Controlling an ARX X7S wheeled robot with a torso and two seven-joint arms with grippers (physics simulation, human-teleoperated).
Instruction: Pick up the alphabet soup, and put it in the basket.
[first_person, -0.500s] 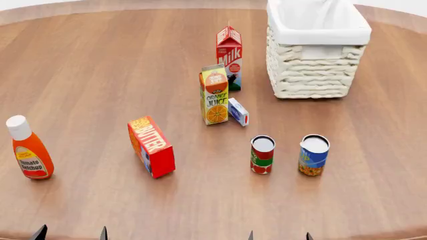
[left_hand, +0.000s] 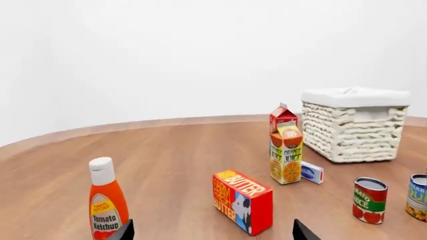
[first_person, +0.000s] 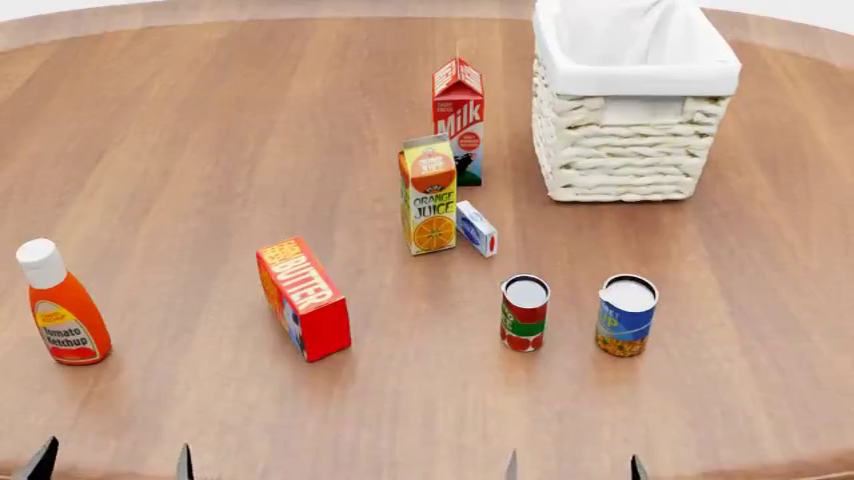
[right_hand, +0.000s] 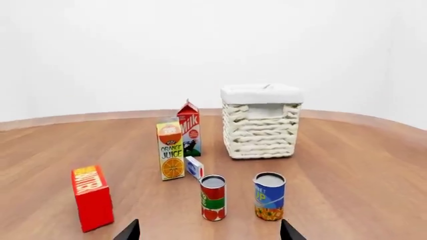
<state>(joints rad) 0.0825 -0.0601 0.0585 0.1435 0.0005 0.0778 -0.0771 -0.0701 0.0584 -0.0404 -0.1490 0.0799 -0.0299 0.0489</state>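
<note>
Low at the table's near edge, both end effectors spread, empty, well short of the alphabet soup.

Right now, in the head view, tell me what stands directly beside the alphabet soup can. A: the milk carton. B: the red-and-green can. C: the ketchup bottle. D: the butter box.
B: the red-and-green can stands upright just left of the alphabet soup, with a small gap between them.
</note>
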